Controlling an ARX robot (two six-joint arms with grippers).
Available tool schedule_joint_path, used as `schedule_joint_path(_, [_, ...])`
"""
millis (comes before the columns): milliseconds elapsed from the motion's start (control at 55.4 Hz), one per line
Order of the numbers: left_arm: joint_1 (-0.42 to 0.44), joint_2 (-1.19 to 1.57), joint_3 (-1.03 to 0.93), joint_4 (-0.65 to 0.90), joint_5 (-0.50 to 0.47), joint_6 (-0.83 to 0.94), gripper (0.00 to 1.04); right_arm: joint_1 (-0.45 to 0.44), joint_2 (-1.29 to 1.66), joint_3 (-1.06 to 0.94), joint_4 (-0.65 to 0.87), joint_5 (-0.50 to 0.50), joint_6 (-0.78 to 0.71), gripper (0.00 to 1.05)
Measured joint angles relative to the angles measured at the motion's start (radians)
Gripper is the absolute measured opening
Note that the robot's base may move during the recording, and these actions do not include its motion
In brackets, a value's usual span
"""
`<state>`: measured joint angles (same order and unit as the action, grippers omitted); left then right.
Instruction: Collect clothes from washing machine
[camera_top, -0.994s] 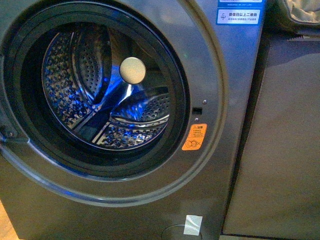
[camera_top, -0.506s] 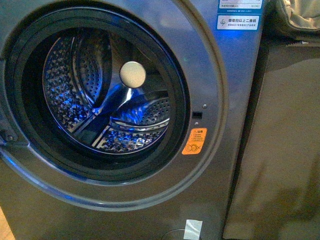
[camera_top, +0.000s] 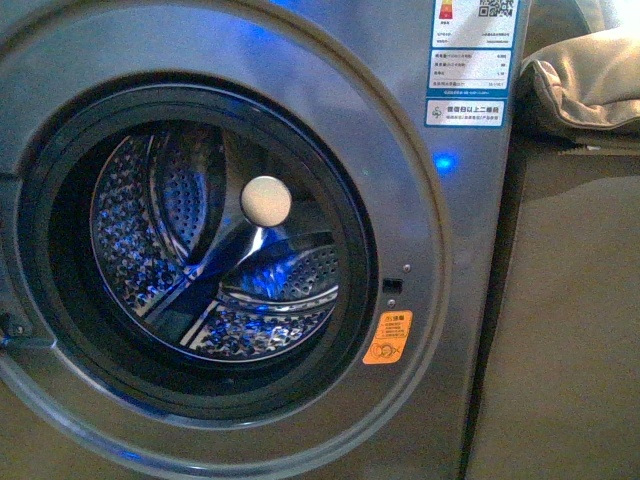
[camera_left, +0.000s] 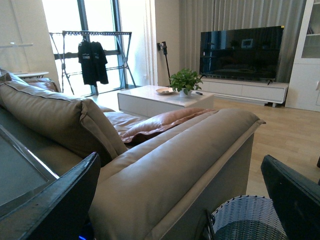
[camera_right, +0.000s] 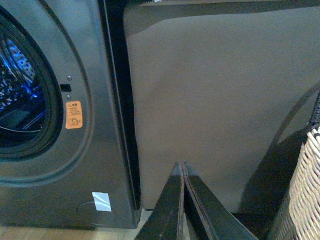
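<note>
The washing machine (camera_top: 440, 250) runs past the front view's edges, its label (camera_top: 472, 60) print too small to read. Beside the right gripper (camera_right: 182, 170), the wicker basket (camera_right: 300, 200) is cut off.

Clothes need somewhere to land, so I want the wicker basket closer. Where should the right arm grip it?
Probably the top rim of the wicker basket, coming from above. Its woven wall stands upright, so one jaw could go inside and one outside. The right gripper is shut and would have to open first.
</note>
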<state>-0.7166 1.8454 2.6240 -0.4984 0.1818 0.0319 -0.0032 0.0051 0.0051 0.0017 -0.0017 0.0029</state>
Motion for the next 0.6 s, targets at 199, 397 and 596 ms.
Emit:
schedule_joint_path(199, [0.000,0.000,0.000,0.000,0.000,0.000,0.98,0.000,0.000,0.000,0.000,0.000,0.000,0.02])
schedule_joint_path(397, [-0.004,0.018,0.056,-0.078,-0.063,-0.037,0.98,0.000,0.000,0.000,0.000,0.000,0.000,0.02])
schedule_joint_path(596, [0.059,0.069,0.183,-0.282,-0.188,-0.152,0.98,0.000,0.000,0.000,0.000,0.000,0.000,0.02])
